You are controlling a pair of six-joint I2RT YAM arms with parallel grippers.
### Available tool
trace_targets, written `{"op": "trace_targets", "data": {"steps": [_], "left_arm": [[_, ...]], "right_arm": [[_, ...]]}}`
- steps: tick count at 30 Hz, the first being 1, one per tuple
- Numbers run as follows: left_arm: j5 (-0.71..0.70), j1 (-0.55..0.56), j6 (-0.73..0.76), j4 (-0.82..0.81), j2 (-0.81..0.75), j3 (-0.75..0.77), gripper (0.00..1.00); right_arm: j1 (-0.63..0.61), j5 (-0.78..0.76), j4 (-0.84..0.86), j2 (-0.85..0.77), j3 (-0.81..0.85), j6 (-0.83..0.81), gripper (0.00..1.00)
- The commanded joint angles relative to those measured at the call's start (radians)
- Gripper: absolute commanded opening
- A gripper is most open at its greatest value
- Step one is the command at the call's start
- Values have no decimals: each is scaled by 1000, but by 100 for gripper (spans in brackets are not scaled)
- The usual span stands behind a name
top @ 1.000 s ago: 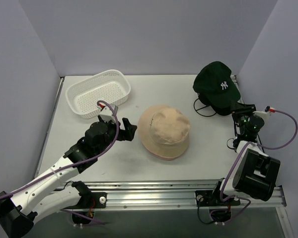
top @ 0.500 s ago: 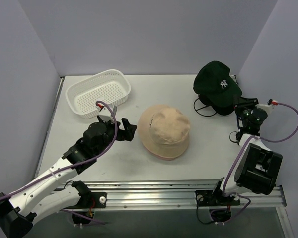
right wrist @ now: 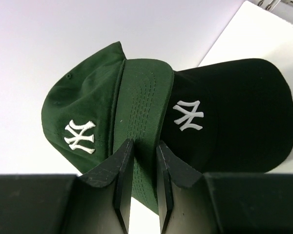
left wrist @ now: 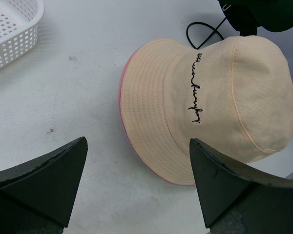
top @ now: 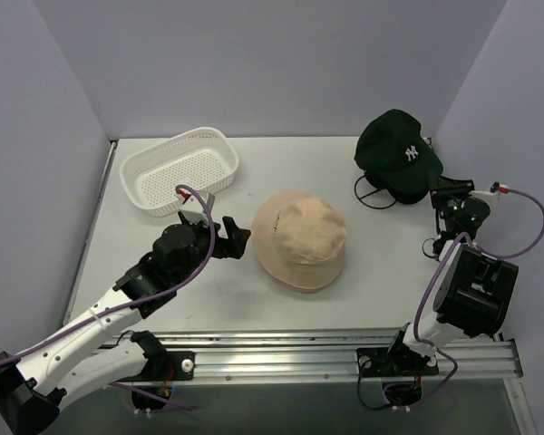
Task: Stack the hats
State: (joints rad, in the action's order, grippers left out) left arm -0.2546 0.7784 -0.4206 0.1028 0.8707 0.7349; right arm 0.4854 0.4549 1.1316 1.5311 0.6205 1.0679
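A tan bucket hat (top: 301, 234) (left wrist: 234, 83) lies mid-table on a pink hat, of which only the rim (left wrist: 121, 100) shows. My left gripper (top: 238, 237) (left wrist: 137, 141) is wide open just left of the tan hat's brim, holding nothing. At the back right a dark green cap (top: 394, 149) (right wrist: 88, 107) rests on a black cap (right wrist: 234, 126). Both carry white logos. My right gripper (top: 442, 188) (right wrist: 145, 144) has its fingers shut on the green cap's brim, which runs between them.
A white mesh basket (top: 177, 145) (left wrist: 19, 34) stands at the back left. A black cord loop (top: 367, 195) lies on the table by the caps. Walls close the table on the left, back and right, and the caps sit close to the right wall.
My right gripper moved farther toward the caps and narrowed onto the green brim. The green cap shifted slightly toward the back. The left arm stayed still.
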Motion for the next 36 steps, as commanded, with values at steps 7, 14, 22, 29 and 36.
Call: {"op": "trace_targets", "data": {"steps": [7, 14, 22, 29, 36], "left_arm": [[-5, 7, 17, -15, -3, 27, 94], [-11, 7, 17, -14, -6, 27, 94], [-9, 10, 17, -12, -10, 26, 94], [-9, 10, 17, -14, -13, 26, 94], [-17, 10, 22, -12, -13, 26, 94]], "right_arm": [[5, 68, 97, 132, 7, 50, 0], [-22, 71, 108, 118, 16, 46, 0], [33, 114, 321, 190, -41, 151, 0], [45, 107, 361, 264, -61, 152, 1], [48, 81, 243, 222, -24, 84, 9]]}}
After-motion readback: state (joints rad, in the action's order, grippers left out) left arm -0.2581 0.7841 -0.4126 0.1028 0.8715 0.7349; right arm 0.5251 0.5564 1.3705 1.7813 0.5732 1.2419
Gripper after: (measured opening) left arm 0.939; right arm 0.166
